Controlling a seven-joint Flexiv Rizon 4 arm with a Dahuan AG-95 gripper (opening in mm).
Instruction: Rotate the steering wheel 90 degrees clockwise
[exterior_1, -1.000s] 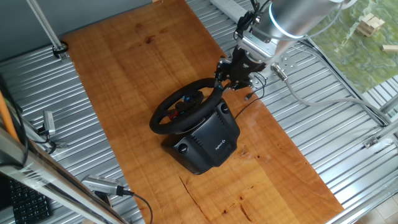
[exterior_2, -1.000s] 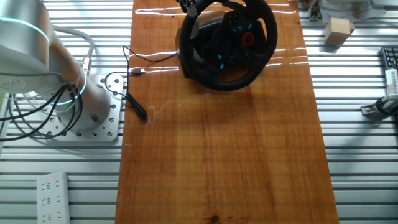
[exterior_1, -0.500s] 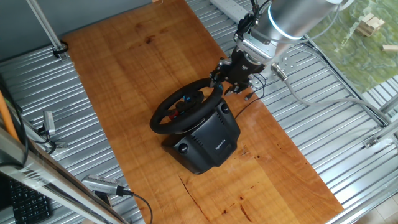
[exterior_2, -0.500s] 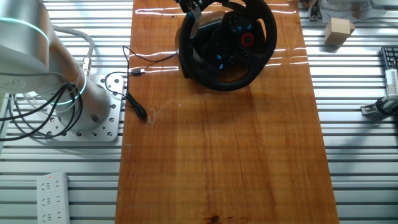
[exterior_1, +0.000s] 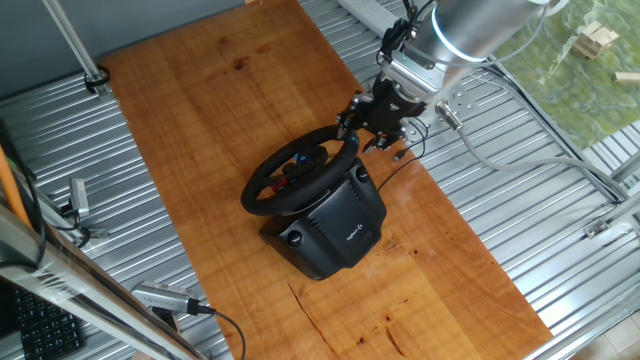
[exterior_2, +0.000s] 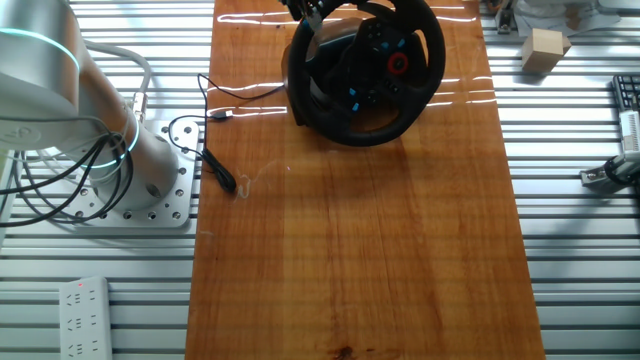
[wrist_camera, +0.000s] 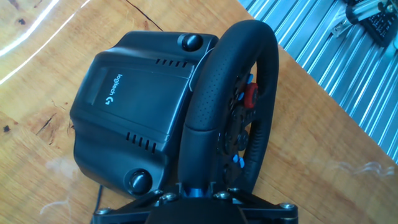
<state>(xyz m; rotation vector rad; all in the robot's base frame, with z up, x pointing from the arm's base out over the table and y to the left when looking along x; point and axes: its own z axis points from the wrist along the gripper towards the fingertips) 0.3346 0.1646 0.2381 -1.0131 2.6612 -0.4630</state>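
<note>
The steering wheel (exterior_1: 262, 186) is black with a thick rim and red and blue hub buttons. It stands tilted on its boxy black base (exterior_1: 336, 226) near the middle of the wooden board. My gripper (exterior_1: 352, 128) is at the rim's far right edge and is partly open. In the other fixed view the wheel (exterior_2: 422, 78) faces the camera at the top, and the gripper (exterior_2: 312, 10) is at its upper left rim. In the hand view the rim (wrist_camera: 205, 112) runs down into the gripper (wrist_camera: 194, 188), with the base (wrist_camera: 137, 93) to its left.
The wooden board (exterior_1: 200, 100) lies on a ribbed metal table. A thin black cable (exterior_2: 216, 170) lies by the board's left edge, next to the arm's base (exterior_2: 120, 160). A wooden block (exterior_2: 545, 48) sits at the top right and a power strip (exterior_2: 85, 300) at the bottom left.
The gripper has opened partway at the rim. The wheel's position looks almost unchanged.
</note>
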